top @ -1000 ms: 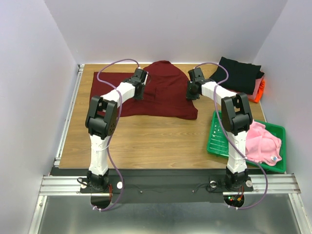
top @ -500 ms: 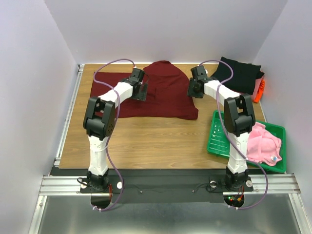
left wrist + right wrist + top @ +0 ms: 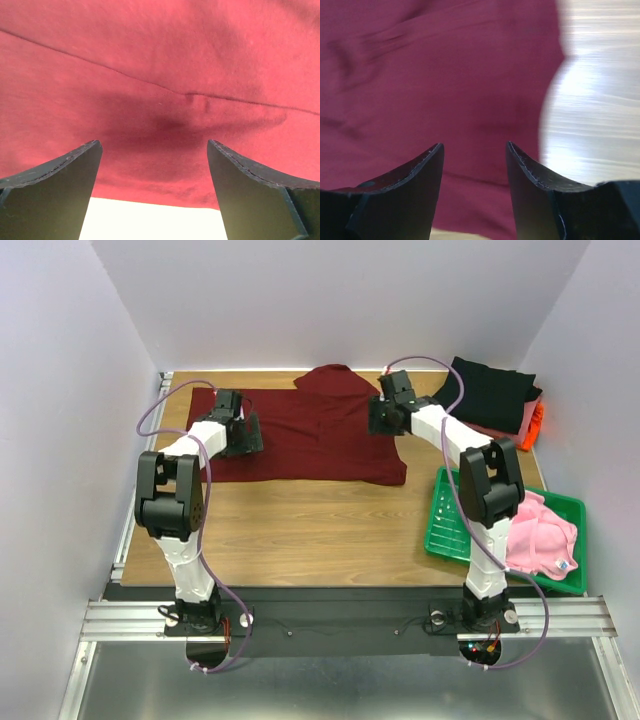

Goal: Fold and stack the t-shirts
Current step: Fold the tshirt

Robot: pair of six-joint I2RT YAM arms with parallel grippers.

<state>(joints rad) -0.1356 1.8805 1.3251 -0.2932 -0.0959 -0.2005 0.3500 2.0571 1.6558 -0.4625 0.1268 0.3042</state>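
Maroon t-shirt (image 3: 320, 435): spread flat on the far half of the table (image 3: 300, 525); long axis runs left to right; a rounded lobe of cloth stands out right of the middle of its far edge.
Left arm: elbow raised near the table's left edge, forearm reaching far and right to the shirt's left end.
Left gripper (image 3: 154, 146): points down over the cloth, fingers wide apart, nothing between them; contact with the cloth cannot be told.
Right arm: elbow raised above the green tray (image 3: 448, 525), forearm reaching far and left to the shirt's far right part.
Right gripper (image 3: 475, 146): over the cloth near its right edge, fingers parted more narrowly, nothing held.
Black t-shirt (image 3: 490, 390): folded at the far right corner, lying on salmon (image 3: 524, 416) and orange (image 3: 538, 424) folded ones.
Pink t-shirt (image 3: 540, 535): bunched in the green tray, near right.
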